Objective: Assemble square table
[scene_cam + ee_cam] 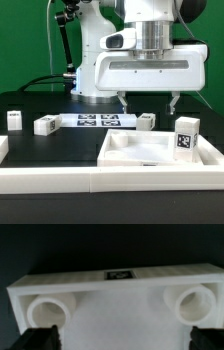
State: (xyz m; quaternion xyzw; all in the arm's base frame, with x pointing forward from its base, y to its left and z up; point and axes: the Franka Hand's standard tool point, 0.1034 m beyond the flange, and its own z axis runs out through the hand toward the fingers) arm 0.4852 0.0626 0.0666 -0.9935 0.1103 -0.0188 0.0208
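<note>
On the black table (60, 145), before a green backdrop (25, 40), your square table top (150, 152) lies at the exterior view's right, with one leg (185, 136) upright at its right side. Your gripper (148, 102) hangs over its far edge, fingers spread wide and holding nothing.

White arm (98, 45) with silver collar (152, 36), boxy gripper (148, 105), 2 pale fingers (122, 101).

Arm: white Franka Panda robot arm (100, 42), wrist pointing straight down.
Gripper: white two-finger gripper with dark tips (149, 102), jaws spread wide.
Fingers: pale fingers (40, 339) vertical, parallel, well apart.
</note>
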